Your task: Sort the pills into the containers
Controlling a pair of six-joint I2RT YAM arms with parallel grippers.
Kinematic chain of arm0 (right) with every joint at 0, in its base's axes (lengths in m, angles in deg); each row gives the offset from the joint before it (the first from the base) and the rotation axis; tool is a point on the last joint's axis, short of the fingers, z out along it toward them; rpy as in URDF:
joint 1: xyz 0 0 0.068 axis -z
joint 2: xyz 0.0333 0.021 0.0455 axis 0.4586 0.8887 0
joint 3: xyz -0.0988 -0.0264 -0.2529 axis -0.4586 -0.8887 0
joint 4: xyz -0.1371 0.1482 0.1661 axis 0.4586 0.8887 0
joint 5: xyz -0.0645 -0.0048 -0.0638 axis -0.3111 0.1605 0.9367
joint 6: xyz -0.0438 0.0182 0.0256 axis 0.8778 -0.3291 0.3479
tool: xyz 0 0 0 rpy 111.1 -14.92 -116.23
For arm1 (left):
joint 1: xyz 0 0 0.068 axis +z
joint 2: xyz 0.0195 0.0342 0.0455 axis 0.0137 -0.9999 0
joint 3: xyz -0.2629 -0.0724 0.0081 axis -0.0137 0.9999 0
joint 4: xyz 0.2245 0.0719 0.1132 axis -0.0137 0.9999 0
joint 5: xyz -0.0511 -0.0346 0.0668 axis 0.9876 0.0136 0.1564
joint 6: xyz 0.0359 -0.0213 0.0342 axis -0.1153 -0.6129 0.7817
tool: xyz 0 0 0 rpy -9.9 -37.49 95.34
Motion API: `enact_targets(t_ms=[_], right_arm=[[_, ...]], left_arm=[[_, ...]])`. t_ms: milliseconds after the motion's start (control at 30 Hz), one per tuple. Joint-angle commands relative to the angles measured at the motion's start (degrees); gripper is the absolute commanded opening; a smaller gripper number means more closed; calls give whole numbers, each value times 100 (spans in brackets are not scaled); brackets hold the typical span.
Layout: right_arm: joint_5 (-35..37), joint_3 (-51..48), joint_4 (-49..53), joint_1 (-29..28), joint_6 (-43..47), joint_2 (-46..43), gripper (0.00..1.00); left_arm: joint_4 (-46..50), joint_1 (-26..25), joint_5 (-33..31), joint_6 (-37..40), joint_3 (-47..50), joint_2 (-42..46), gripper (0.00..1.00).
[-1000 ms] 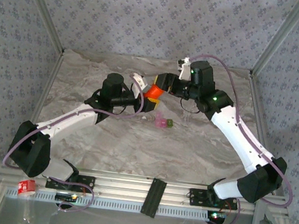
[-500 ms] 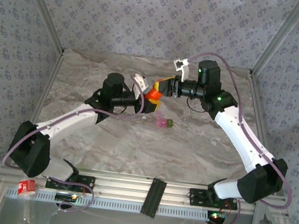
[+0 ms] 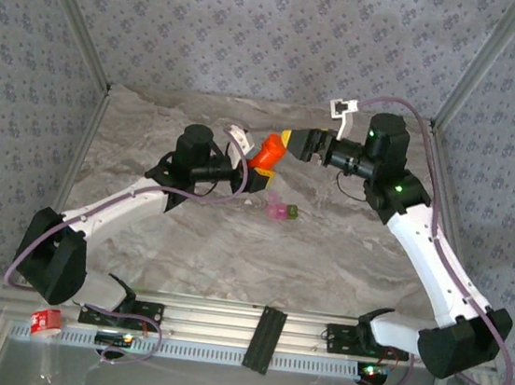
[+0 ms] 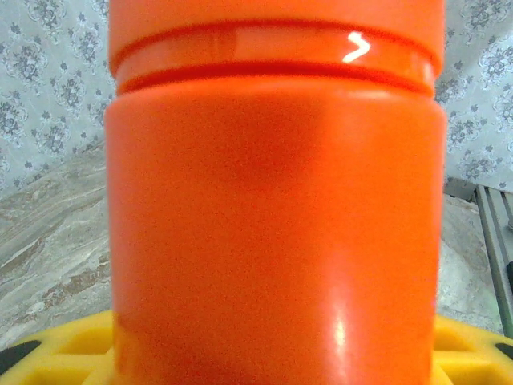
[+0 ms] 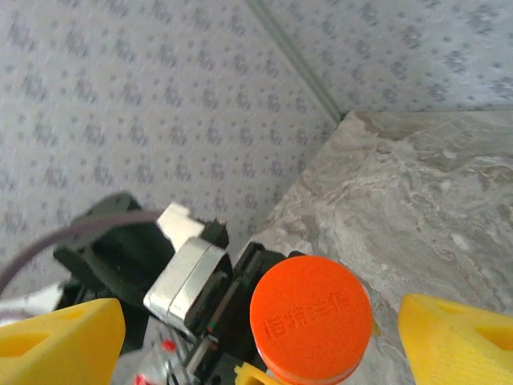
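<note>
Top view: left gripper (image 3: 253, 164) pinching bottle (image 3: 268, 151) low on its body, jaws pressed against both sides. Bottle orange, held up off table (image 3: 325, 257), tilted, cap end aimed up-right at right gripper (image 3: 289, 142). Right gripper spread wide, just beside cap end, not touching. Both grippers meeting near table's middle, toward back wall (image 3: 277, 35).

Containers (image 3: 281, 211) flat on table, just on the near side of bottle, between the two arms. Pink half (image 3: 274, 209) on left, green half (image 3: 291, 213) on right, joined. Apart from both grippers, nothing touching them. Contents too small to tell.

Left wrist view: bottle body up close, upright in frame, raised ring near top. Yellow pads (image 4: 64, 353) at bottom on either side of bottle, pressed to it. Marbled table and patterned wall behind.

Right wrist view: round cap (image 5: 311, 317) facing camera, raised lettering on top. Yellow fingertips (image 5: 60, 337) in the two lower corners, well apart, cap between them with clear gaps left and right. Grasping nothing. Left gripper's black body with silver-white block just left of cap, purple cable (image 5: 48, 249) running off to left. Table corner and wall beyond.
</note>
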Motion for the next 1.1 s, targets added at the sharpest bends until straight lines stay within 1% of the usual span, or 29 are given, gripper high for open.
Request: enact_targets(t_ms=[0,67,167,433,567,800,833,1000,1067], right_arm=[[1268,95,550,-140,-1064,26,90],[1617,214,771,-315,-1143,84,90],[1920,427,972,-600,-975,230,90],[1936,615,970,-916,-808,478,81],[1870,608,926,-964,-793,550,76],[1734,664,884,-1032,-713,653,71],[1725,683,888,-1041,-705,676,69],[1615,695,953,-1030,-544,713,51],[1507,662,962,-985,-351,713,47]], left_arm=[[-86,9,15,8,-181,108,0],[-85,9,16,5,-195,99,0],[-93,10,10,1,-204,89,0],[-113,9,16,-44,-205,55,0],[-124,8,24,-40,-216,53,0],[-127,9,32,-40,-240,14,0],[-135,7,37,-46,-240,7,0],[-143,9,35,-61,-240,24,0],[-145,8,33,-59,-240,31,0]])
